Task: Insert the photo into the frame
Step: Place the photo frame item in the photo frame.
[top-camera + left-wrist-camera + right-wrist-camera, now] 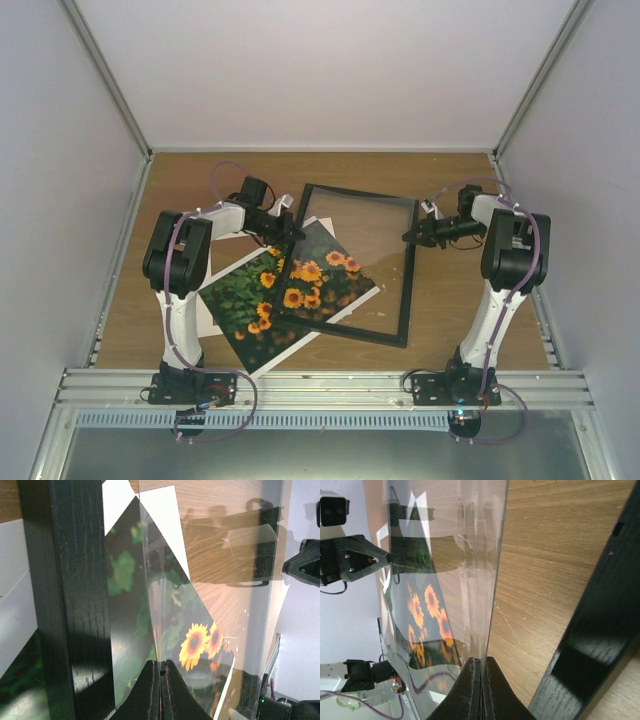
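The photo [250, 305], orange sunflowers on dark green, lies at an angle on the wooden table, left of centre. The black frame [406, 290] lies over its right part. A clear sheet [352, 262] is held over the frame's opening by both grippers. My left gripper [291, 233] is shut on the sheet's left edge [150, 605], with the frame's bar [70, 605] just beside it. My right gripper [408, 237] is shut on the sheet's right edge [492, 580], with the frame's bar [592, 640] beside it. The photo shows through the sheet in the left wrist view [196, 642].
A white board [207, 322] lies under the photo, sticking out at its left. Grey walls close in the table on three sides. A metal rail [320, 385] runs along the near edge by the arm bases.
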Action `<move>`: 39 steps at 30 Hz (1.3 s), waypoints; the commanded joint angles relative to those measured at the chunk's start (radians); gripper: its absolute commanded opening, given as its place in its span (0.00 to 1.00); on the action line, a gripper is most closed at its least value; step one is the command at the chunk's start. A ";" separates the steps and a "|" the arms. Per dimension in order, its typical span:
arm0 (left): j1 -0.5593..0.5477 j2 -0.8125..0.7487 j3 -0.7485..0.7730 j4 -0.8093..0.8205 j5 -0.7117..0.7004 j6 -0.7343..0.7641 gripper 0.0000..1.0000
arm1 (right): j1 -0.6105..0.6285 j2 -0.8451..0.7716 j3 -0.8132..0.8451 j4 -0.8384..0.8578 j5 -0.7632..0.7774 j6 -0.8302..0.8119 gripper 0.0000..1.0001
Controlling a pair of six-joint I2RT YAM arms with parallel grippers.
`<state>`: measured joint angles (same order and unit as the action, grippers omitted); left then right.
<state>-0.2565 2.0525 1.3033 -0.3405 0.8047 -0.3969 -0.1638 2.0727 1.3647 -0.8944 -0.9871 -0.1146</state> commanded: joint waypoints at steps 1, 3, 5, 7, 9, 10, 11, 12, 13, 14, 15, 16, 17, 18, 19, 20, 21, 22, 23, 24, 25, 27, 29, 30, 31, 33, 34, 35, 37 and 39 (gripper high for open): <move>-0.012 0.016 0.002 0.026 0.002 -0.001 0.00 | -0.014 0.018 0.027 0.017 0.061 0.013 0.01; -0.016 0.016 0.001 0.031 0.001 -0.006 0.00 | -0.013 0.028 0.039 0.025 0.071 0.018 0.00; -0.019 0.018 0.005 0.034 0.002 -0.007 0.00 | -0.012 0.035 0.046 0.030 0.069 0.023 0.01; -0.023 0.019 0.010 0.036 -0.001 -0.007 0.00 | -0.011 0.040 0.051 0.036 0.070 0.024 0.01; -0.023 0.022 0.010 0.039 -0.004 -0.008 0.00 | -0.011 0.045 0.053 0.042 0.070 0.024 0.01; -0.023 0.023 0.010 0.040 -0.004 -0.008 0.00 | -0.012 0.048 0.055 0.044 0.068 0.024 0.00; -0.024 0.024 0.010 0.040 -0.007 -0.007 0.00 | -0.012 0.051 0.058 0.045 0.067 0.026 0.00; -0.024 0.024 0.010 0.040 -0.009 -0.005 0.00 | -0.011 0.054 0.059 0.047 0.066 0.026 0.00; -0.024 0.025 0.010 0.039 -0.010 -0.003 0.00 | -0.012 0.058 0.062 0.047 0.062 0.025 0.01; -0.024 0.023 0.010 0.039 -0.012 0.000 0.00 | -0.012 0.059 0.063 0.048 0.060 0.024 0.01; -0.023 0.023 0.010 0.038 -0.013 0.001 0.00 | -0.011 0.059 0.065 0.049 0.058 0.024 0.01; -0.024 0.021 0.011 0.038 -0.015 0.002 0.00 | -0.008 0.061 0.066 0.050 0.056 0.023 0.01; -0.024 0.020 0.011 0.035 -0.015 0.005 0.00 | -0.007 0.061 0.066 0.053 0.056 0.025 0.01; -0.023 0.021 0.010 0.033 -0.018 0.007 0.00 | -0.006 0.062 0.066 0.055 0.056 0.026 0.01; -0.023 0.019 0.009 0.032 -0.022 0.010 0.00 | -0.005 0.063 0.066 0.058 0.055 0.026 0.01; -0.023 0.018 0.007 0.031 -0.025 0.012 0.00 | -0.004 0.066 0.064 0.058 0.054 0.026 0.01; -0.024 0.019 0.007 0.029 -0.027 0.014 0.00 | -0.002 0.067 0.062 0.058 0.055 0.026 0.01; -0.023 0.021 0.005 0.030 -0.027 0.015 0.00 | -0.003 0.067 0.062 0.059 0.060 0.026 0.01; -0.023 0.022 0.005 0.031 -0.028 0.014 0.00 | -0.002 0.067 0.060 0.060 0.064 0.026 0.03; -0.023 0.023 0.004 0.033 -0.028 0.012 0.00 | -0.003 0.067 0.062 0.059 0.070 0.026 0.05; -0.025 0.022 0.004 0.036 -0.028 0.010 0.00 | -0.002 0.067 0.064 0.058 0.076 0.027 0.09; -0.024 0.025 0.005 0.035 -0.027 0.009 0.00 | -0.003 0.065 0.068 0.056 0.085 0.025 0.15; -0.024 0.025 0.004 0.033 -0.028 0.009 0.00 | -0.005 0.061 0.075 0.051 0.095 0.019 0.26; -0.024 0.024 0.004 0.031 -0.028 0.009 0.00 | -0.006 0.056 0.076 0.049 0.099 0.017 0.30; -0.024 0.025 0.002 0.031 -0.027 0.009 0.00 | -0.008 0.050 0.077 0.049 0.105 0.016 0.33; -0.024 0.023 -0.001 0.031 -0.026 0.007 0.00 | -0.014 0.038 0.078 0.049 0.114 0.011 0.36; -0.025 0.023 -0.002 0.034 -0.027 0.005 0.00 | -0.017 0.032 0.081 0.048 0.122 0.008 0.37; -0.026 0.020 -0.006 0.036 -0.023 0.002 0.00 | -0.020 0.027 0.085 0.045 0.126 0.004 0.37; -0.027 0.020 -0.012 0.039 -0.017 -0.006 0.00 | -0.029 0.018 0.089 0.042 0.129 -0.004 0.38; -0.026 0.021 -0.015 0.043 -0.014 -0.014 0.00 | -0.040 0.006 0.091 0.043 0.138 -0.005 0.38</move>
<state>-0.2752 2.0621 1.3029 -0.3248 0.7834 -0.4046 -0.1673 2.1170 1.4349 -0.8631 -0.9245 -0.0982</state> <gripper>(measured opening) 0.018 0.375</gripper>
